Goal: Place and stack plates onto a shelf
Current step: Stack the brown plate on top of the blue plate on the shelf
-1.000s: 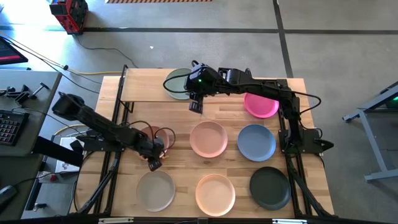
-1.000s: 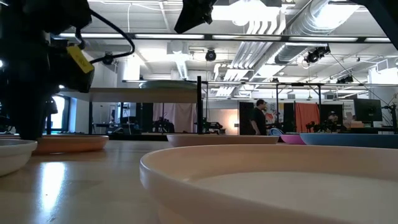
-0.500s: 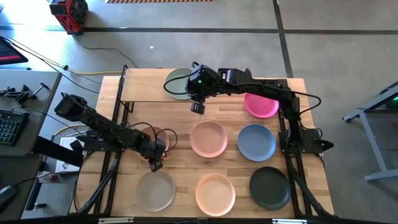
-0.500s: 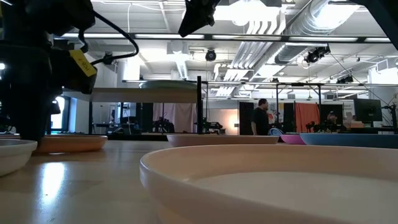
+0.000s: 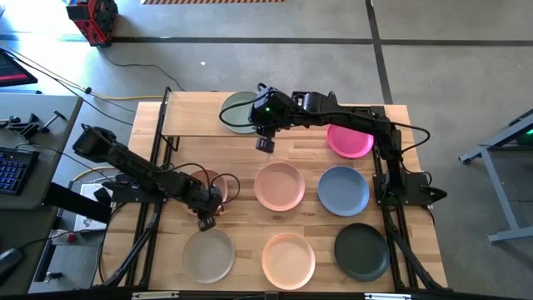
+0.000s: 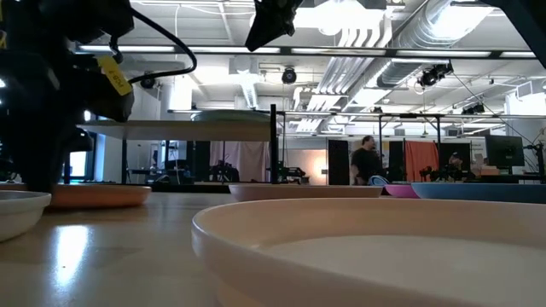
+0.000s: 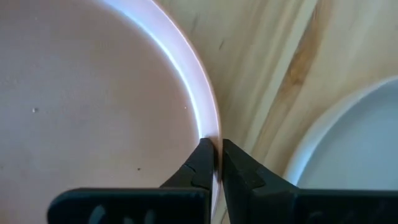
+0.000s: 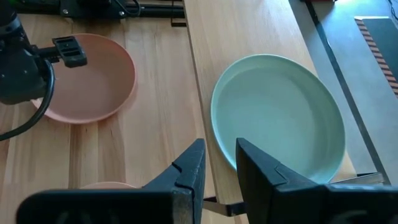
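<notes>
My left gripper (image 5: 209, 206) (image 7: 217, 146) is low over the table's left half, shut on the near rim of a salmon plate (image 5: 218, 183) (image 6: 85, 197) that lies flat on the table. My right gripper (image 5: 265, 143) (image 8: 219, 155) hangs open in the air just in front of the shelf (image 5: 191, 121) and touches nothing. A pale green plate (image 5: 240, 112) (image 8: 280, 115) rests flat on the shelf board's right end. The magenta (image 5: 350, 140), pink (image 5: 279, 185), slate blue (image 5: 343, 190), charcoal (image 5: 361, 250), peach (image 5: 288, 258) and beige-grey (image 5: 208, 254) plates lie flat on the table. My left gripper pinches the salmon plate's rim (image 7: 210, 127), one finger inside the plate and one outside it. The fingers come from above, slanting in from the table's left side. The plate rests flat on the table.
The shelf's black frame posts (image 5: 166, 108) stand at the table's far left. The shelf board left of the green plate is bare wood (image 8: 261, 31). Bare table shows between the shelf and the pink plate. People move about in the room beyond the table (image 6: 367, 162).
My right gripper has stayed in front of the shelf. The plates have stayed where they were.
</notes>
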Controlling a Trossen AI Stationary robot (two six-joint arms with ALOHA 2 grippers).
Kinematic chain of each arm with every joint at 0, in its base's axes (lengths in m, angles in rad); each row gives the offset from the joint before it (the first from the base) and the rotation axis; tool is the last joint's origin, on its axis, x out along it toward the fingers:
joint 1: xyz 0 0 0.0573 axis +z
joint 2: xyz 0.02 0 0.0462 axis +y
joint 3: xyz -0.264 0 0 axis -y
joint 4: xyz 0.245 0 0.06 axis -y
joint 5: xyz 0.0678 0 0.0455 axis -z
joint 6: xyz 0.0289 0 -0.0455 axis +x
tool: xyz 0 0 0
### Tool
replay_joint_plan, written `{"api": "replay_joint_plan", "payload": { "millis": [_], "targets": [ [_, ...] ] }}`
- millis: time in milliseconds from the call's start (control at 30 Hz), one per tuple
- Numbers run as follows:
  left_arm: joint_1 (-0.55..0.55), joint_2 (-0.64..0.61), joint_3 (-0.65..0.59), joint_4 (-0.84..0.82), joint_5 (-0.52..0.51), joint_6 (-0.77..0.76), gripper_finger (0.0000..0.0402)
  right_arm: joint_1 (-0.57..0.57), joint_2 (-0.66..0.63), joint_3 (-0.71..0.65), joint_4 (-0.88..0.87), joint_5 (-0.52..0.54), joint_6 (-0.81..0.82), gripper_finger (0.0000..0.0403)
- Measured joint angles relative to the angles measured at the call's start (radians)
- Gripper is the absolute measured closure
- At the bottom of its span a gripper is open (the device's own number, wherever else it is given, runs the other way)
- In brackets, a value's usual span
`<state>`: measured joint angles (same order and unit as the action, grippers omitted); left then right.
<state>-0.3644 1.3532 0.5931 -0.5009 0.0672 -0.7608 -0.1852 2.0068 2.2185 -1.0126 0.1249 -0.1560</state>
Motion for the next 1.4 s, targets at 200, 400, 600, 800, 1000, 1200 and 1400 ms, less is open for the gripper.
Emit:
{"api": "replay_joint_plan", "payload": {
  "millis": [200, 400, 600, 800, 1000, 1200, 1400],
  "targets": [
    [-0.022, -0.064, 0.0, -0.036, -0.009, 0.055, 0.0399, 0.0, 0.0, 0.0, 0.0, 0.0, 0.0, 0.0336],
    [-0.053, -0.18, 0.0, -0.09, -0.087, 0.086, 0.0401, 0.0, 0.0, 0.0, 0.001, 0.0, 0.003, 0.0336],
    [-0.074, -0.294, 0.0, -0.116, -0.133, 0.14, 0.0401, 0.0, 0.0, 0.0, 0.001, 0.0, 0.055, 0.0336],
    [-0.078, -0.363, 0.0, -0.128, -0.138, 0.239, 0.0401, 0.0, 0.0, 0.0, 0.001, 0.0, 0.128, 0.0336],
    [-0.078, -0.381, 0.034, -0.18, -0.164, 0.334, 0.0401, 0.004, 0.0, 0.0, 0.001, 0.0, 0.141, 0.0336],
    [-0.078, -0.376, 0.128, -0.289, -0.234, 0.486, 0.0401, 0.009, 0.0, 0.0, 0.001, -0.001, 0.179, 0.0335],
    [-0.078, -0.376, 0.218, -0.364, -0.287, 0.594, 0.0401, 0.011, 0.0, 0.0, 0.001, 0.0, 0.186, 0.0306]
  ]
}}
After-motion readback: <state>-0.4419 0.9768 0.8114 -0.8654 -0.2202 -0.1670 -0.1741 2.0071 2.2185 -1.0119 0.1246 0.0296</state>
